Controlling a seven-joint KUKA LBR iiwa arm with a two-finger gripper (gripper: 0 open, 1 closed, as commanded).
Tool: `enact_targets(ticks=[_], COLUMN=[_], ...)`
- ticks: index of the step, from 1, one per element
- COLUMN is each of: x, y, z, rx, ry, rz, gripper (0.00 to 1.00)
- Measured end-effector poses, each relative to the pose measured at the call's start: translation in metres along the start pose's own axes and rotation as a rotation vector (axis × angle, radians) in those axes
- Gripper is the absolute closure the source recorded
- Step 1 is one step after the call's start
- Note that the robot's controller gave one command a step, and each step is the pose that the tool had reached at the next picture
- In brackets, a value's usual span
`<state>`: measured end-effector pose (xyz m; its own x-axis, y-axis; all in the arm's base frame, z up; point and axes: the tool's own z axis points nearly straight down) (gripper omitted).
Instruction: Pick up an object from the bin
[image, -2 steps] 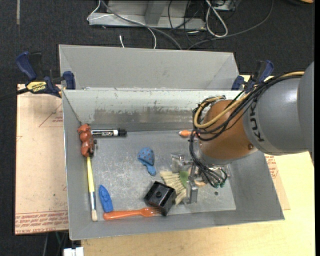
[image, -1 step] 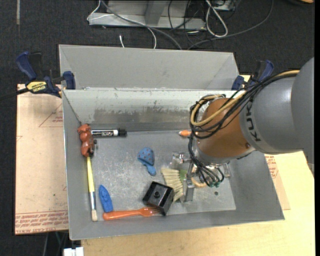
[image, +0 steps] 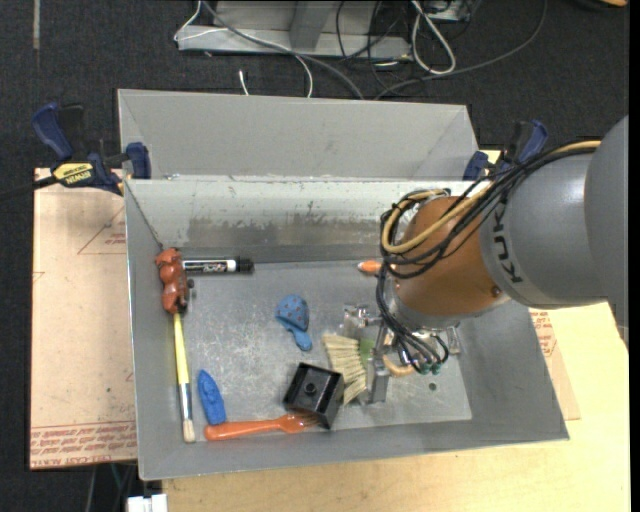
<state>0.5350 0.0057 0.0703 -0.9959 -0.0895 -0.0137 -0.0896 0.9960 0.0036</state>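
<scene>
Grey metal bin (image: 240, 345), floor: black marker (image: 215, 266) and red toy (image: 172, 282) upper left; yellow stick (image: 182, 375) and blue figure (image: 210, 396) lower left; blue lump (image: 294, 316) centre; orange-handled tool (image: 255, 428), black box (image: 313, 390), straw brush (image: 345, 362) lower centre.

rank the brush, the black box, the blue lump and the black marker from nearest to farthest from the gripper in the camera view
1. The brush, right beside the gripper, front right of the bin.
2. The black box, front centre.
3. The blue lump, mid-bin.
4. The black marker, back left, along the wall.
</scene>
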Motion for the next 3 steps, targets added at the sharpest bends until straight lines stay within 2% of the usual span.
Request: enact_targets(ticks=[1,2,3], x=[-0.001,-0.001,0.001], y=[0.003,0.003,0.003], z=[-0.001,-0.001,-0.038], rx=[-0.001,-0.001,-0.002], ry=[0.004,0.004,0.011], rz=[0.074,0.075,0.075], gripper=[1.00,1.00,1.00])
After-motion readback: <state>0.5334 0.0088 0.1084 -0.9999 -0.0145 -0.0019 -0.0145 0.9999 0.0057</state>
